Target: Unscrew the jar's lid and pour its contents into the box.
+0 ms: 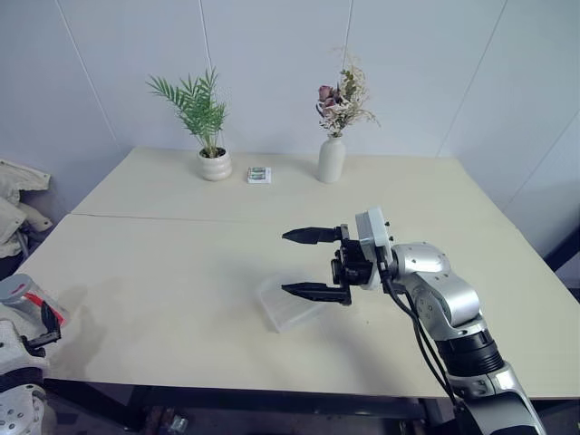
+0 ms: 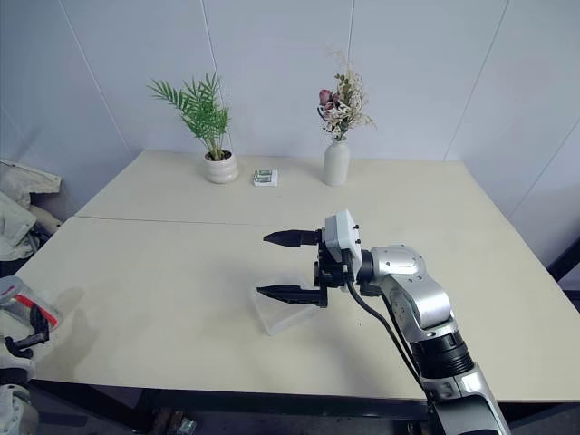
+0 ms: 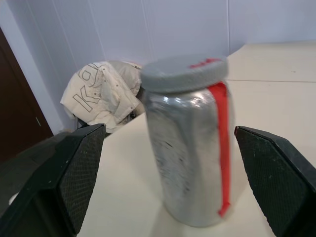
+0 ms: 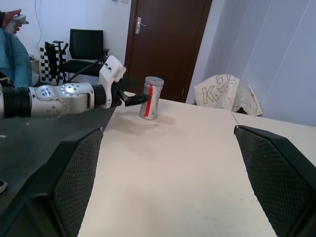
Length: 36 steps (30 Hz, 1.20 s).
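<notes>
- We count one jar (image 3: 190, 143), standing upright at the table's near-left corner, about 8 o'clock from the table's middle in the head views; a red stripe runs down its side.
- One lid (image 3: 185, 73), light grey with a small red mark, sits on the jar's neck.
- The contents we cannot make out through the jar's wall.
- One box (image 1: 288, 304), a shallow clear tray, lies on the table (image 1: 181, 263) near its middle, toward the front edge.
- Two grippers: the left gripper (image 4: 140, 98) has its two black fingers spread wide on either side of the jar, with a gap on both sides in the left wrist view, so it pinches nothing.
- The right gripper (image 1: 304, 263) hangs above the table, pointing toward 9 o'clock, its two fingers spread wide and empty; the lower finger is over the box's right part.
- At the table's far edge, 12 o'clock, we count one potted plant (image 1: 210, 136), one white vase (image 1: 332, 159) with dried flowers, and one small green-white packet (image 1: 259, 175) between them.
- One pale jacket (image 4: 224, 94) is heaped beyond the table's corner near the jar.
- One person's hand (image 4: 12, 19) holding a controller shows at the edge of the right wrist view, near one black chair (image 4: 84, 52) and one dark door (image 4: 168, 44).
</notes>
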Motion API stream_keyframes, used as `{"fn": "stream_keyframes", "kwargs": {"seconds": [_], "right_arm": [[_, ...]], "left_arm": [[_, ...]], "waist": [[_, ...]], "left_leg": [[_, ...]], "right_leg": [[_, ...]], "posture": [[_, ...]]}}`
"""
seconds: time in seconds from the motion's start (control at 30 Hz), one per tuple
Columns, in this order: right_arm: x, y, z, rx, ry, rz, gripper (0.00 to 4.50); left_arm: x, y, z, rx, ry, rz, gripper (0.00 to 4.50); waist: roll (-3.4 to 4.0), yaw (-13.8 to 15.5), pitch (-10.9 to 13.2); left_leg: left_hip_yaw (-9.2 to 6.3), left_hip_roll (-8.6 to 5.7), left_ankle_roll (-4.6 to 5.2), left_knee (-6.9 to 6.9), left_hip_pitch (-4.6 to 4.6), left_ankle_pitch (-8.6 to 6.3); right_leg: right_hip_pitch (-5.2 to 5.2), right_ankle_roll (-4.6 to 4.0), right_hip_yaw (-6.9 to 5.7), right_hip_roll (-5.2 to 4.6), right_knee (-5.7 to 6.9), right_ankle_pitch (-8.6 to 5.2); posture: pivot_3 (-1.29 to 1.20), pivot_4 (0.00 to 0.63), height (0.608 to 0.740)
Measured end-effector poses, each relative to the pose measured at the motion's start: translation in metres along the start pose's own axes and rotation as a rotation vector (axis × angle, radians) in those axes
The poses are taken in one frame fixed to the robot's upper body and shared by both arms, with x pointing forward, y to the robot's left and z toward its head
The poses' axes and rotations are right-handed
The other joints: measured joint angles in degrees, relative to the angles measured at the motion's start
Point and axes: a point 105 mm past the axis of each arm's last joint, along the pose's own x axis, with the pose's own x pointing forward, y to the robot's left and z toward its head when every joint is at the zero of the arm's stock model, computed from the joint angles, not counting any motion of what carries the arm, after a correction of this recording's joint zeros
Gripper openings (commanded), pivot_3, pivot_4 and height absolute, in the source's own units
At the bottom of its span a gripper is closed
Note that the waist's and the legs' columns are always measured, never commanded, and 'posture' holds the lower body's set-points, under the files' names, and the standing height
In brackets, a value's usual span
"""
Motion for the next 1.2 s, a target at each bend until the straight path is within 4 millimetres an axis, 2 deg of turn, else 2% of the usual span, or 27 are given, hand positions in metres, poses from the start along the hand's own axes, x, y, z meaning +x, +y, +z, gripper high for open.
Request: {"fn": "stream_keyframes", "kwargs": {"seconds": [0.1,0.27,0.43,0.87,1.2], "right_arm": [[0.0,0.0,0.0,0.0,0.001,0.0,4.5],[-0.001,0.0,0.0,-0.002,0.007,0.004,4.5],[-0.003,0.001,-0.001,-0.003,0.015,0.009,4.5],[-0.004,0.0,0.001,0.001,0.017,0.011,4.5],[-0.008,-0.002,0.0,0.027,0.027,0.001,4.5]], "left_arm": [[0.001,-0.007,0.0,-0.002,-0.007,0.003,4.46],[0.008,-0.008,0.01,-0.039,-0.062,0.098,4.46],[0.012,-0.008,0.007,-0.064,-0.059,0.146,4.46],[0.03,-0.033,-0.001,-0.155,-0.049,0.167,4.46],[0.035,-0.033,-0.001,-0.133,-0.051,0.218,4.46]], "waist": [[-0.01,0.0,0.0],[-0.02,0.0,0.0],[-0.02,0.0,0.0],[-0.03,0.0,0.0],[-0.03,0.0,0.0]], "left_leg": [[0.0,0.01,0.0,0.0,0.0,0.0],[0.0,-0.01,0.0,0.01,0.0,0.01],[0.0,-0.01,0.0,0.01,0.0,0.01],[-0.01,-0.03,-0.01,0.11,0.0,0.04],[-0.01,-0.03,-0.02,0.12,-0.01,0.04]], "right_leg": [[0.0,0.0,-0.01,0.03,0.01,0.0],[0.0,0.04,-0.01,0.03,0.02,0.02],[0.0,0.05,-0.02,0.05,0.04,0.02],[0.03,0.13,-0.01,0.09,0.11,0.06],[0.03,0.14,-0.02,0.1,0.12,0.07]], "posture": [[0.0,0.15,0.74],[0.0,0.15,0.74],[0.0,0.15,0.74],[0.0,0.15,0.74],[0.0,0.15,0.74]]}}
